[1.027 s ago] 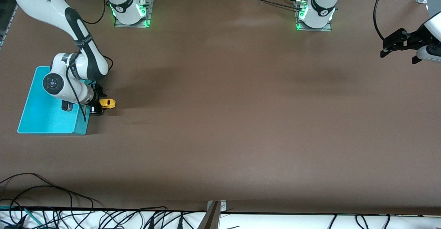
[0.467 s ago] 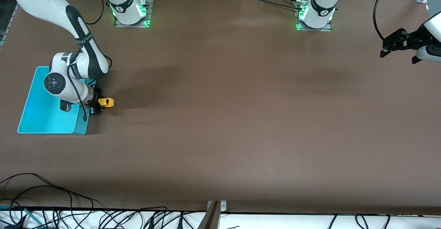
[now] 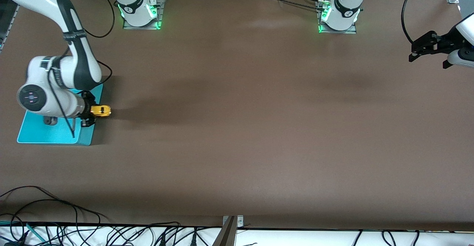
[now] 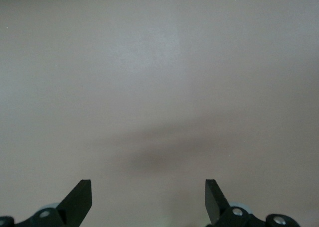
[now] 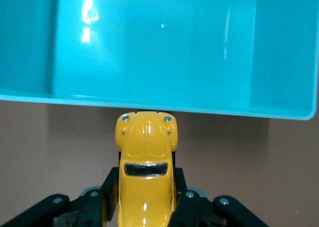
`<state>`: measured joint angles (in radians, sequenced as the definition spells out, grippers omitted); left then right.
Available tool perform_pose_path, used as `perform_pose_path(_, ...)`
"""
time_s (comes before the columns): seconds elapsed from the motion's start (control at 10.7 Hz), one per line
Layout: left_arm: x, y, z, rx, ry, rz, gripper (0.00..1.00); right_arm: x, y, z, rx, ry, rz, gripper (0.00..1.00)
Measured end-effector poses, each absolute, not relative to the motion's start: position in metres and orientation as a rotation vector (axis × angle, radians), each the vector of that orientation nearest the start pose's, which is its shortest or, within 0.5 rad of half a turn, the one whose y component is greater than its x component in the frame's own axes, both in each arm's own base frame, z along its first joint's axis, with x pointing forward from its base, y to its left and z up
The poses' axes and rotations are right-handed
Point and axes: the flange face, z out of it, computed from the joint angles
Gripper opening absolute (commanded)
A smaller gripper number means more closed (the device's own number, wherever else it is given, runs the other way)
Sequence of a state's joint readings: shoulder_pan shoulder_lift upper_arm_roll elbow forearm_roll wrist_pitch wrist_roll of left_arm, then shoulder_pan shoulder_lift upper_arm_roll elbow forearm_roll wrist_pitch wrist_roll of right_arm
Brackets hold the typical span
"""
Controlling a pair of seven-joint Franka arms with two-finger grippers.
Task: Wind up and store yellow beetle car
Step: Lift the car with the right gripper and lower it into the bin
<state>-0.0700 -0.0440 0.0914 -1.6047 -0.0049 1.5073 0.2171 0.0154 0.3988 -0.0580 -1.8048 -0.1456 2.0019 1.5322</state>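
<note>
The right tool [image 3: 90, 111] clamps the small rounded yellow beetle car [image 3: 100, 110] at the shallow turquoise plastic bin's [image 3: 37, 132] edge; the left tool [image 3: 417, 49] waits, spread wide.

Robot lab: bolted arm bases [image 3: 140, 7], loose cables [image 3: 55, 216].

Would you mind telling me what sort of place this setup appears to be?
Most likely a robotics lab workbench: two arm bases with green lights bolted to a brown-covered table, loose cables along its edge, and the right gripper holding a yellow beetle car beside a turquoise bin.
</note>
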Motion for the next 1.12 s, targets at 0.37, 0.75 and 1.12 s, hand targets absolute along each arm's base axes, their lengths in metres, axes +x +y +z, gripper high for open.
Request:
perform_pose_path(0.37,0.534,0.013,0.626,-3.141,0.305,0.085,1.0,0.618,-0.109,0.339,-2.578,2.304,0.188,0.05)
perform_pose_path(0.75,0.534,0.014,0.626,-3.141,0.302,0.085,1.0,0.605,-0.172,0.279,-2.586,2.342,0.322,0.05)
perform_pose_path(1.12,0.534,0.015,0.626,-3.142,0.301,0.086,1.0,0.591,-0.213,0.219,-2.518,2.376,0.247,0.08)
